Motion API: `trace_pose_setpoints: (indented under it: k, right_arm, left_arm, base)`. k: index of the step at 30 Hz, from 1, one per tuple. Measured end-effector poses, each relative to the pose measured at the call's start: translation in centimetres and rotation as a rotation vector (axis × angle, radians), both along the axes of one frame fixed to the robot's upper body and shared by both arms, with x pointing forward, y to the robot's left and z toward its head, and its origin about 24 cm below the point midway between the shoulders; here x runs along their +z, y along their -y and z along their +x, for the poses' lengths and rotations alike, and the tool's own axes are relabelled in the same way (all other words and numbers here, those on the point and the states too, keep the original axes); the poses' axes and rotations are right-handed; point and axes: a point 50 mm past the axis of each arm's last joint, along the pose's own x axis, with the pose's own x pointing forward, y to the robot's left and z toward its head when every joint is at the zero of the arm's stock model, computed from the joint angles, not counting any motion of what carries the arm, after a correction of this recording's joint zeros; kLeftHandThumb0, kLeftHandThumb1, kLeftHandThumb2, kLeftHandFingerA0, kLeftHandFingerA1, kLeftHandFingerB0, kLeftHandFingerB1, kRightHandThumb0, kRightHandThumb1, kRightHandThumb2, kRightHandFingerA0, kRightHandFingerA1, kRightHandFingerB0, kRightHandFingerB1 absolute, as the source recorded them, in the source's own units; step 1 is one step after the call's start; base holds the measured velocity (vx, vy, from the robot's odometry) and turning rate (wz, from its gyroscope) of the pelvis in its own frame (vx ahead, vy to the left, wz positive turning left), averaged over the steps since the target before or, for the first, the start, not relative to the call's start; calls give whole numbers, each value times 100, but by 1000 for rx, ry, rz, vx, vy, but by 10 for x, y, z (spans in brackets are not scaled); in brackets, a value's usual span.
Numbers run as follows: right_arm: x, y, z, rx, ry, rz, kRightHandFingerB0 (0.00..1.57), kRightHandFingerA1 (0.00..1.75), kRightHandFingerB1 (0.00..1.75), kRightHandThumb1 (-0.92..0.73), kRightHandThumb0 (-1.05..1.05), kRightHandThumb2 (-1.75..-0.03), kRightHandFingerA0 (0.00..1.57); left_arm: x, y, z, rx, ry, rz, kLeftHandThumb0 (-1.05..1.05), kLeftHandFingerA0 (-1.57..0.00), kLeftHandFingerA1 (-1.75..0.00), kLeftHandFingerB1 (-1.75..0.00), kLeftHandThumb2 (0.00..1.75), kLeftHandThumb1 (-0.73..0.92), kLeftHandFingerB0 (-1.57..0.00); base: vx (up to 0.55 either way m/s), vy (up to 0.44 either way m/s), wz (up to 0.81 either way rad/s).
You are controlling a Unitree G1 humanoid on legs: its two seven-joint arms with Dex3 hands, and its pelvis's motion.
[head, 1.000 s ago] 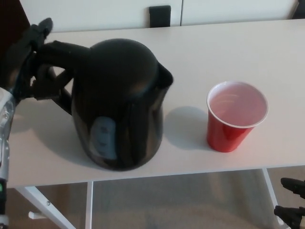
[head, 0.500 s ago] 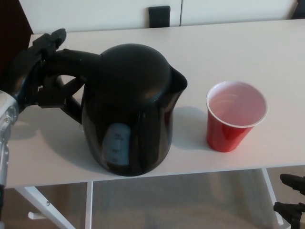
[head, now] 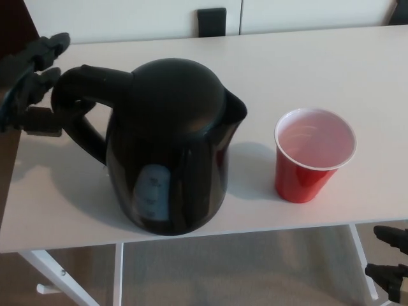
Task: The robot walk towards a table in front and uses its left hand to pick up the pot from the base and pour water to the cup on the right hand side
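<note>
The black kettle stands upright on the white table, left of centre, with its spout toward the red cup. The cup stands a short way to the kettle's right, apart from it; its pale inside shows. My left hand is at the left edge, just beside the kettle's handle, open with its fingers spread and off the handle. My right hand hangs low at the bottom right, below the table's front edge, its fingers apart and holding nothing.
A dark rectangular object sits beyond the table's far edge. White table legs and floor show under the front edge. A dark panel fills the top left corner.
The kettle shifted right and came to rest on the table. My left hand then let go of the handle and drew back to the left. The cup stayed put.
</note>
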Motion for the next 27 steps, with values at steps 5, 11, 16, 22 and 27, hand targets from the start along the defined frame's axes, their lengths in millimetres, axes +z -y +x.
trace_pose_setpoints:
  k: [5,11,16,22,27]
  right_arm:
    - [2,0,4,1,5,1,38,50,37,-54,-20,-55,68]
    - [2,0,7,1,6,5,38,51,38,-54,-19,-55,71]
    - [3,0,7,5,7,6,37,50,37,-55,-20,-56,69]
    - [1,0,6,4,0,7,37,50,37,-54,-20,-55,68]
    - [2,1,6,5,2,8,38,51,38,-54,-19,-55,69]
  left_arm:
    - [5,-15,3,4,-42,23,-66,0,-1,0,74,41,0]
    - [11,-27,4,0,-78,32,-69,0,-2,0,77,41,0]
    - [14,-33,2,-26,-98,32,-69,0,0,0,77,42,0]
    - [18,-31,0,-70,-113,56,-70,0,-2,0,78,42,0]
    - [23,-21,-1,-142,-106,84,-67,0,0,-2,76,41,0]
  base:
    - [0,0,0]
    - [0,0,0]
    - [0,0,0]
    - [0,0,0]
    - [0,0,0]
